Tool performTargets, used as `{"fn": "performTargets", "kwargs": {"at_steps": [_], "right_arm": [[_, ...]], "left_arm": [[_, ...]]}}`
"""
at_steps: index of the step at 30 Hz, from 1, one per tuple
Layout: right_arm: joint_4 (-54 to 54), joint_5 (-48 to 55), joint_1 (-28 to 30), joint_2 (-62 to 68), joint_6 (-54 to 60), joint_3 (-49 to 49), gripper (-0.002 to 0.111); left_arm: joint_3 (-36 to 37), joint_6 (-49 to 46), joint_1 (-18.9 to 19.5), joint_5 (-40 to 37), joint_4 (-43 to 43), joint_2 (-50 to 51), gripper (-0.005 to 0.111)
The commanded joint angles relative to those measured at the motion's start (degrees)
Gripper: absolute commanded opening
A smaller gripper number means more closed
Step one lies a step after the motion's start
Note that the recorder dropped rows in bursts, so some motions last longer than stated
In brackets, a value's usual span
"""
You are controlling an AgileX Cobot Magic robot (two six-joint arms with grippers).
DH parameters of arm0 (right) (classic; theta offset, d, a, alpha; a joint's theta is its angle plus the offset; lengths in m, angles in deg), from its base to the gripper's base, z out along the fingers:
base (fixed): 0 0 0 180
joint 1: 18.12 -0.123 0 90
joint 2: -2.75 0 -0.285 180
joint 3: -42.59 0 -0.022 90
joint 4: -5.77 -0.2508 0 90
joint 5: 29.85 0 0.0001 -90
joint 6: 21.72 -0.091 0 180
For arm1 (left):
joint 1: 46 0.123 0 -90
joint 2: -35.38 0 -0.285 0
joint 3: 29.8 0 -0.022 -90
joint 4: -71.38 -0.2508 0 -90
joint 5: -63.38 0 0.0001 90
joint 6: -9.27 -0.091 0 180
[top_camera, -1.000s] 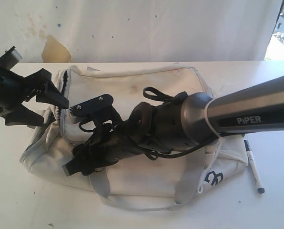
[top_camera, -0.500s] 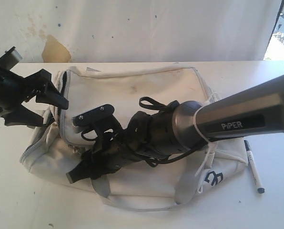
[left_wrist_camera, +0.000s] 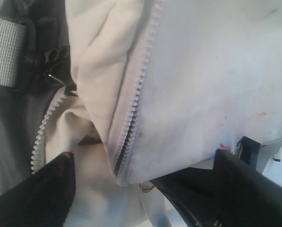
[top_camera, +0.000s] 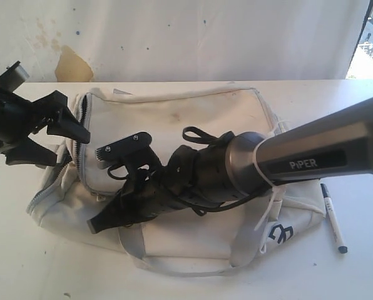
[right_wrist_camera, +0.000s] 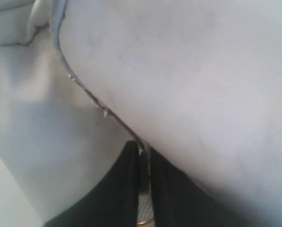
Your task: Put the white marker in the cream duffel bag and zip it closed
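The cream duffel bag (top_camera: pixel 193 119) lies across the middle of the table, with its zipper (left_wrist_camera: pixel 131 118) gaping at the left end. Away from the bag, the white marker (top_camera: pixel 333 219) rests on the table by its right end. My left gripper (top_camera: pixel 71 149) is open at the bag's left end, and its fingers straddle the zipper's end (left_wrist_camera: pixel 143 158). My right arm reaches across the bag to its front left. There the right gripper (top_camera: pixel 97 225) is shut on a thin zipper pull (right_wrist_camera: pixel 142 196), pressed against the bag's fabric (right_wrist_camera: pixel 202 71).
A grey webbing strap (top_camera: pixel 180 270) loops out at the bag's front and a dark logo (top_camera: pixel 279 233) marks its right end. Another grey strap (left_wrist_camera: pixel 6 52) sits by the open zipper. The white table (top_camera: pixel 337 100) meets a stained wall behind.
My right arm has barely moved, but its gripper has closed. The left gripper and the marker have not moved.
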Motion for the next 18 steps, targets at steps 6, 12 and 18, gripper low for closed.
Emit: {"fn": "performTargets", "kwargs": {"at_steps": [6,12,18], "right_arm": [[-0.3,4.9,0.0,-1.3,-0.3,0.2,0.0],[-0.2,8.6,0.0,-6.5,-0.3,0.2,0.0],[0.0,9.7,0.0,-10.2,-0.3,0.2,0.0]], "left_arm": [[-0.3,-0.1,-0.3,0.1,0.0,0.0,0.093],[0.3,0.8,-2.3,0.4,0.3,0.0,0.093],[2.0,1.9,-3.7,5.5,0.8,0.0,0.093]]}}
